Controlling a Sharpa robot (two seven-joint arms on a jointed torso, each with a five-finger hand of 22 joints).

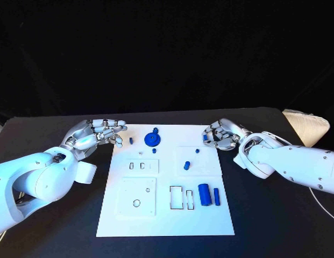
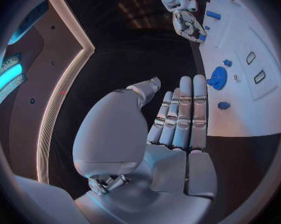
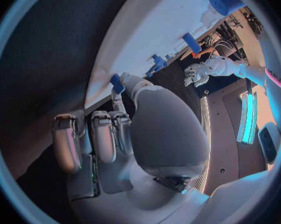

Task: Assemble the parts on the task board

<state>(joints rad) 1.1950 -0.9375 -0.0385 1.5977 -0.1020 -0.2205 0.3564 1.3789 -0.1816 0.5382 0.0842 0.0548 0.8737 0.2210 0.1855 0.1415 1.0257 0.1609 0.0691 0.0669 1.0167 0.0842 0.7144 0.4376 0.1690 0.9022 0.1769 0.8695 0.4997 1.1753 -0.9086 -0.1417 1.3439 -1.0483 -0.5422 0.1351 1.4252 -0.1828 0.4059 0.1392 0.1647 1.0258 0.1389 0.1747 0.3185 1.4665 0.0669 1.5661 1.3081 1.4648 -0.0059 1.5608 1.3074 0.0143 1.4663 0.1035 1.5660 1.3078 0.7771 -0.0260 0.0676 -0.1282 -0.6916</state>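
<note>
The white task board (image 1: pixel 167 220) lies in the middle of the black table. On it are a round blue part (image 1: pixel 153 140), a small blue peg (image 1: pixel 131 141), a short peg (image 1: pixel 187 165), a thick blue cylinder (image 1: pixel 204 194) and a thin blue bar (image 1: pixel 216 196). My left hand (image 1: pixel 101 134) hovers at the board's far left corner with its fingers straight and nothing in them; its palm and fingers (image 2: pixel 177 119) are bare. My right hand (image 1: pixel 224 134) is at the board's far right edge and pinches a small blue part (image 1: pixel 205 138) at the thumb tip (image 3: pixel 117 83).
The board carries a plate with two small slots (image 1: pixel 142 166), a plate with an oval hole (image 1: pixel 136 198) and two rectangular cut-outs (image 1: pixel 182 199). A pale bundled object (image 1: pixel 306 126) sits at the table's far right. A cable (image 1: pixel 331 207) runs along the right side.
</note>
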